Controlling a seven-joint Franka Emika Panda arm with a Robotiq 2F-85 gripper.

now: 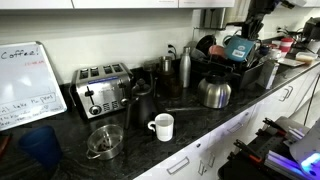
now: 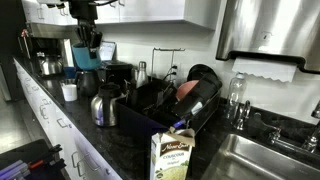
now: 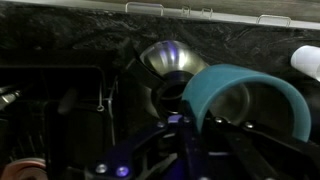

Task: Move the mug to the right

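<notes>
Evidently, the claw (image 3: 196,128) was pressed together on the wall of the mug (image 3: 252,100). In the wrist view a dark finger was seen against the teal rim, though the opposite finger was lost in shadow, so the pinch was judged rather than fully shown. The mug was thus hung beneath the claw in mid-air, clear of the worktop (image 1: 205,125), and in an exterior view it (image 1: 238,48) was seen raised above the dish rack (image 1: 245,72). A rim grip was probably chosen because the side handle offered little purchase from above. The height was judged to serve for clearing the steel kettle (image 3: 168,60), seen just beyond the rim from the wrist, and the rack's contents. Farther out, the white mug (image 1: 160,126) was stood on open worktop near the toaster (image 1: 102,88), well apart from the carried mug. A set-down place to the right was judged not yet reached.
</notes>
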